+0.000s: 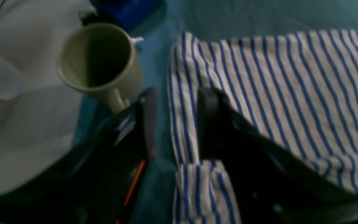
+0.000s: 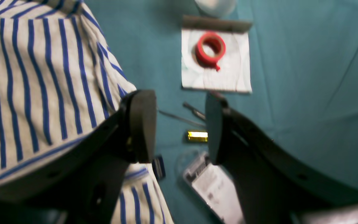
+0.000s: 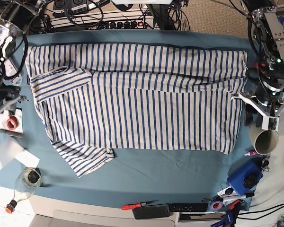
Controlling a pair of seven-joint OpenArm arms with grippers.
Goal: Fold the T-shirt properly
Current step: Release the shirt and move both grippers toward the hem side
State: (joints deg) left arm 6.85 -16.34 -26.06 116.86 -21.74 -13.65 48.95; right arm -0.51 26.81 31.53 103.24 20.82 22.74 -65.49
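T-shirt [image 3: 142, 94] spread across table [image 3: 180, 165]; mug [image 3: 265, 141] beside it (tape [image 3: 11, 124] opposite).

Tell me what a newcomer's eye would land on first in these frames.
The T-shirt, white with thin blue stripes, dominates: it lies spread across the teal table, one sleeve jutting toward the near edge. Next comes the left gripper, open, straddling the shirt's side edge, with a beige mug just beside it. At the other end, the right gripper hangs open beside the shirt, above a red tape roll on a white card.

T-shirt [image 1: 284, 93] cut off at frame edge, right pincer [image 2: 180, 126] hides pt of small clutter
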